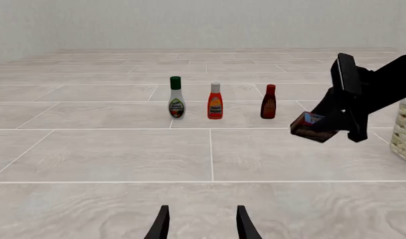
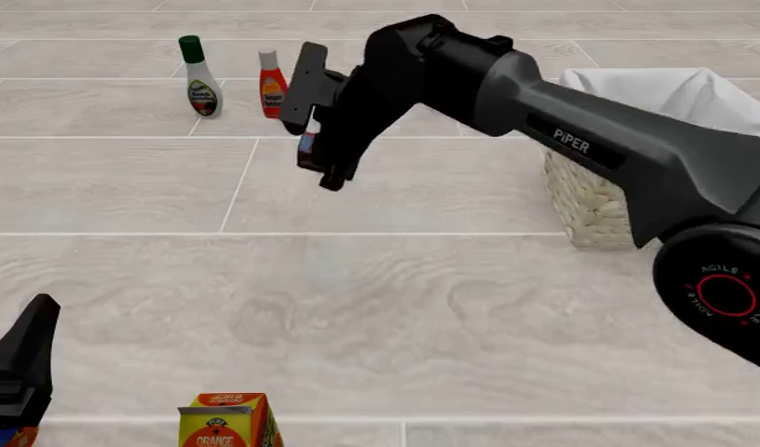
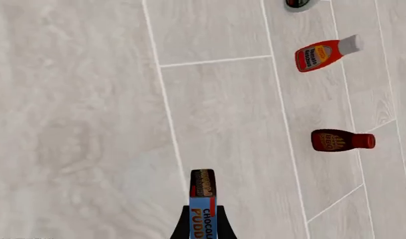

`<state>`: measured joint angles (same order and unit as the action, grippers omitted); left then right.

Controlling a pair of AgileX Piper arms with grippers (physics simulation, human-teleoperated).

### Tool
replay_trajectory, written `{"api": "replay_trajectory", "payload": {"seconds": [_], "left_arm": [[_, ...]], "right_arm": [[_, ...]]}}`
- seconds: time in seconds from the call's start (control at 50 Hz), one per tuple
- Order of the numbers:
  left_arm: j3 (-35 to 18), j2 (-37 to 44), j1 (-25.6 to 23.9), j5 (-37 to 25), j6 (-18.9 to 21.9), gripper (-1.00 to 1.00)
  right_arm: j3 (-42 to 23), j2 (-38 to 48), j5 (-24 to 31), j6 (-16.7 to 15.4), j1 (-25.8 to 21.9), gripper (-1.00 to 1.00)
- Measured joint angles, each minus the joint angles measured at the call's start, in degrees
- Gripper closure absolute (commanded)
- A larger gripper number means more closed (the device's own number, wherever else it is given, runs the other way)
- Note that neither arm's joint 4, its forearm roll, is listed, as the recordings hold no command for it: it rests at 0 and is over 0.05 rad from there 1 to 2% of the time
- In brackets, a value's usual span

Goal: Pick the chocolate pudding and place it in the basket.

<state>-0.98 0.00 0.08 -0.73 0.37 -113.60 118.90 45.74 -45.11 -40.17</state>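
At the far left the left hand (image 1: 201,225) sits low over the surface, its fingers parted with nothing between them, well apart from the work. Further in, three bottles stand in a row at the back: a white bottle with a green cap (image 2: 201,78), an orange-red bottle (image 2: 272,86) and a dark red-brown bottle (image 1: 268,102); an orange juice carton (image 2: 228,424) sits at the near edge. In the middle the right hand (image 2: 313,149) hangs in the air, clamped on the chocolate pudding (image 3: 204,204), which is lifted clear of the surface. The pick looks done and the carry is the step in hand. The basket (image 2: 591,200) stands to the right, well apart from the carton, so the next move calls for swinging the arm rightward, high enough to clear the white liner, then letting go over the opening. The surface (image 2: 393,307) is pale wood-grain planks with thin seams; a plain light wall (image 1: 189,22) closes the room behind.
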Motion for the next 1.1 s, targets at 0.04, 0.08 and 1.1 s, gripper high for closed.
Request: {"api": "replay_trajectory", "payload": {"seconds": [0.04,0.08,1.1], "left_arm": [[0.0,0.0,0.0,0.0,0.0,-1.00],[0.0,0.0,0.0,0.0,0.0,-1.00],[0.0,0.0,0.0,0.0,0.0,-1.00]], "right_arm": [[-0.1,-0.6,0.1,0.2,0.4,1.00],[-0.3,-1.2,0.1,0.5,0.8,1.00],[2.9,-21.2,-2.9,10.2,12.0,1.00]]}}
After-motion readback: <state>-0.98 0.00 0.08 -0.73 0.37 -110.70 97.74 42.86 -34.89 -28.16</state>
